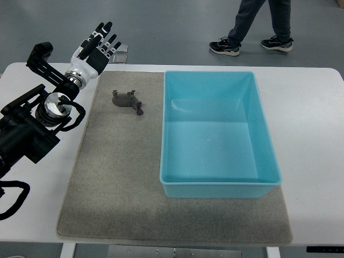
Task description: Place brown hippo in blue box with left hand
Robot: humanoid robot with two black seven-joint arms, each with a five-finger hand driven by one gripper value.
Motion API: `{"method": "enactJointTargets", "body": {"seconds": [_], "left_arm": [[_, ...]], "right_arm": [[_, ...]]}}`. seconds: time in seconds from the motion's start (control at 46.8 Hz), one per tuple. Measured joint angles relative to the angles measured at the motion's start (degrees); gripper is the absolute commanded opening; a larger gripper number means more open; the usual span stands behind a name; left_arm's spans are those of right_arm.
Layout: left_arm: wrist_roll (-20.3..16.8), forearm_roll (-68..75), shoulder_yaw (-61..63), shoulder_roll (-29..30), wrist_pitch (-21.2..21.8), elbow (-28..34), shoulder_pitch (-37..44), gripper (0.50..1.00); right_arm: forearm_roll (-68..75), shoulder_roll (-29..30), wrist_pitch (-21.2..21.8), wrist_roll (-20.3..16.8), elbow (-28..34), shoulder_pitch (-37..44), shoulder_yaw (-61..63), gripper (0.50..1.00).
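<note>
The brown hippo lies on its side on the grey mat, a little left of the blue box. The box is open-topped and nothing lies inside it. My left hand is raised over the table's far left edge, up and to the left of the hippo and apart from it. Its fingers are spread and hold nothing. The left arm runs down to the picture's left edge.
The white table carries the mat and the box. A person's legs and dark shoes stand on the floor beyond the far edge. A small grey object lies on the floor near my left hand.
</note>
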Motion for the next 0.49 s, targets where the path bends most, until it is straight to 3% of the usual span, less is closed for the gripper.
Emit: {"method": "enactJointTargets", "body": {"seconds": [0.492], "left_arm": [[-0.7, 0.1, 0.0, 0.0, 0.1, 0.7, 0.0, 0.996]], "right_arm": [[0.0, 0.0, 0.0, 0.0, 0.0, 0.0, 0.0, 0.936]]}}
